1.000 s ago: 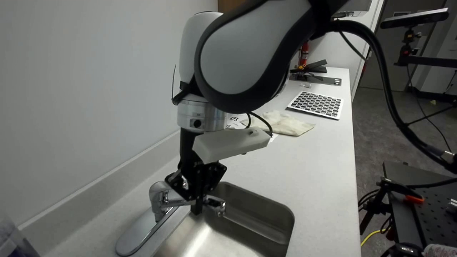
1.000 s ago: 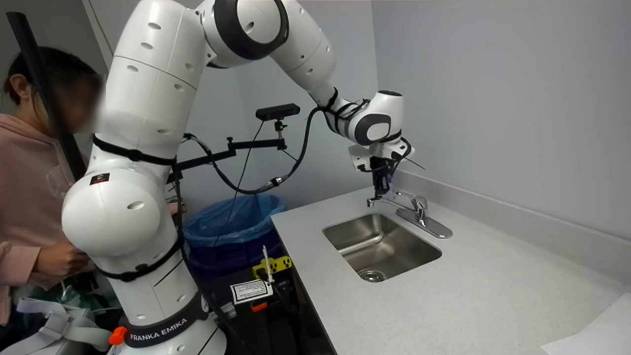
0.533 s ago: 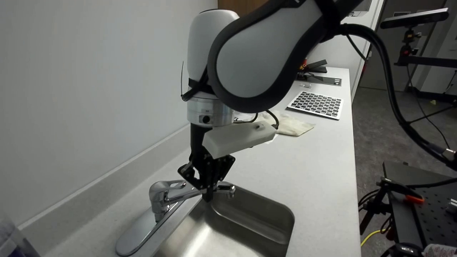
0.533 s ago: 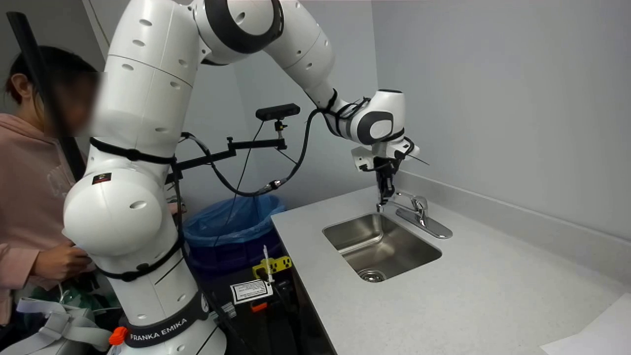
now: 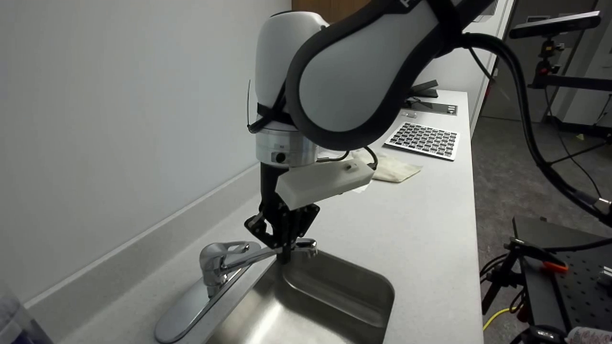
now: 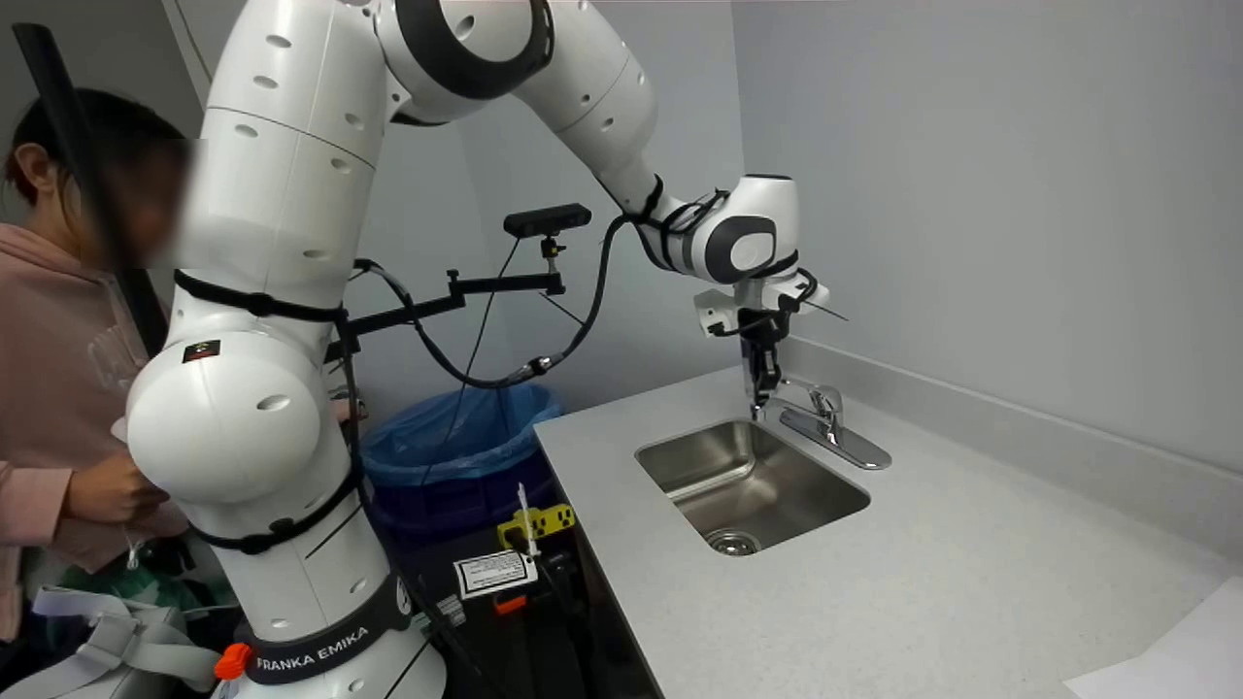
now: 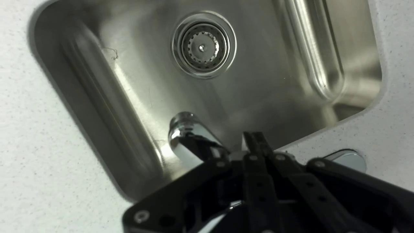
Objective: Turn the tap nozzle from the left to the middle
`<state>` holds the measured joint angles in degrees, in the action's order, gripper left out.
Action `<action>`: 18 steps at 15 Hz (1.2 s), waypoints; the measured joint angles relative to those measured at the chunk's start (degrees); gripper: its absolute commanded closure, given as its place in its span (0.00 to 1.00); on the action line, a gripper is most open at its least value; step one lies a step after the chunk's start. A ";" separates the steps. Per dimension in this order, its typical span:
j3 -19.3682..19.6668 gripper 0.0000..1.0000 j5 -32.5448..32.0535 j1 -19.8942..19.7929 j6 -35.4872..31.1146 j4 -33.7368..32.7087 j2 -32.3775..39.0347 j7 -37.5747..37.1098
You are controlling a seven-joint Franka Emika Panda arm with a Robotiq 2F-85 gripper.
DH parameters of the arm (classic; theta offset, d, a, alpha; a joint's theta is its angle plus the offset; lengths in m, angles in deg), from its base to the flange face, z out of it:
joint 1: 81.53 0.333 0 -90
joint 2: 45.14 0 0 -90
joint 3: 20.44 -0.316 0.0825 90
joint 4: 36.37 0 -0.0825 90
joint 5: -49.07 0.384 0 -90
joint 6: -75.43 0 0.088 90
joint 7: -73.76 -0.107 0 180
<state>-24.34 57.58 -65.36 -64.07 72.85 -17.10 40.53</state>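
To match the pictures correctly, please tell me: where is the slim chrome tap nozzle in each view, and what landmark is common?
In an exterior view, the slim chrome tap nozzle lies below centre, slightly left.
In an exterior view, the nozzle is right of centre, partly hidden.
In the wrist view, the nozzle is just below centre.
Common landmark: the rectangular stainless-steel sink.

- gripper (image 5: 284,257) points down, fingers together, hiding part of tap nozzle (image 5: 249,260)
- nozzle reaches out over sink (image 5: 339,279)
- cloth (image 5: 394,169), patterned board (image 5: 423,140) further back on counter (image 5: 420,224)
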 measured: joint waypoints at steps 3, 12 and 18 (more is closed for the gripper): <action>-0.09 1.00 -0.10 0.06 0.00 0.63 -0.86 0.05; -0.58 1.00 -5.01 3.14 -0.54 3.41 -7.40 -0.26; 1.29 0.68 -23.36 5.74 -6.56 8.18 -13.85 -10.39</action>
<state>-23.05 34.22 -59.63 -70.63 81.03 -30.95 30.14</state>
